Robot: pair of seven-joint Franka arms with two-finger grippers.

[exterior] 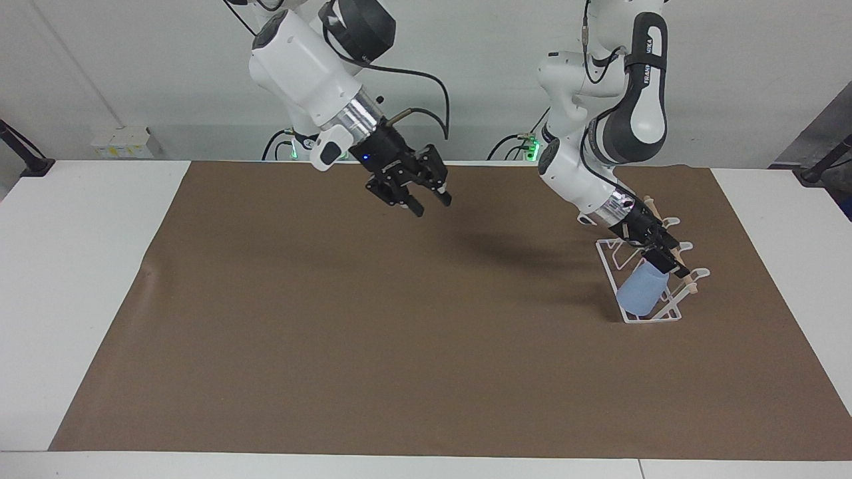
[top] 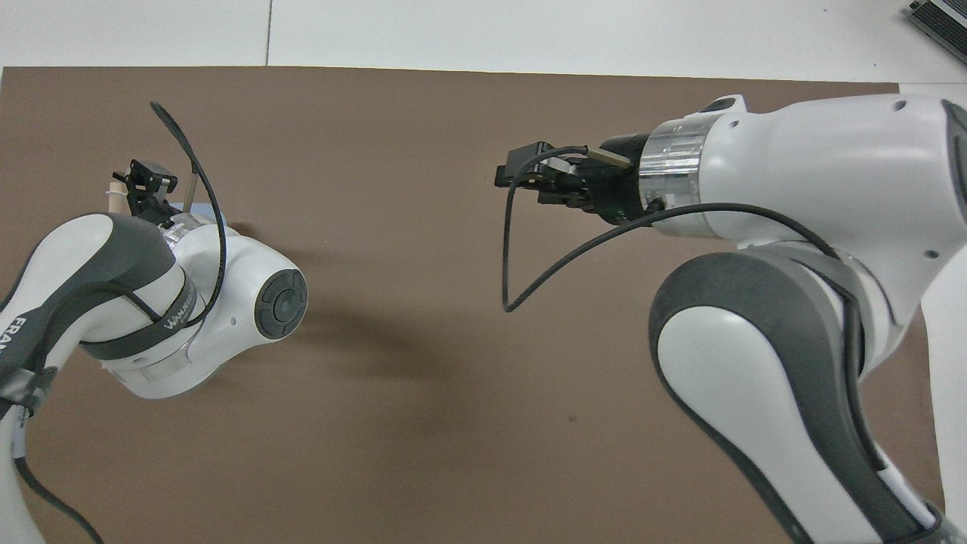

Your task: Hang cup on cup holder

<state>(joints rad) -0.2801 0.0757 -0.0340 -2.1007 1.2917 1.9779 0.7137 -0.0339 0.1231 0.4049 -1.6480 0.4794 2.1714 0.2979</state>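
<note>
The light-blue cup (exterior: 639,293) sits mouth down and slanted on the white wire cup holder (exterior: 607,256), at the holder's end farthest from the robots, toward the left arm's end of the table. My left gripper (exterior: 671,264) is open just above the cup's base, over the holder, and holds nothing. In the overhead view my left arm covers most of the holder and the cup; the left gripper (top: 145,185) shows there. My right gripper (exterior: 430,203) is open and empty, up in the air over the brown mat near the robots; it also shows in the overhead view (top: 521,170).
A brown mat (exterior: 373,346) covers most of the white table (exterior: 80,266). A cable loop (top: 506,249) sticks out beside my right wrist.
</note>
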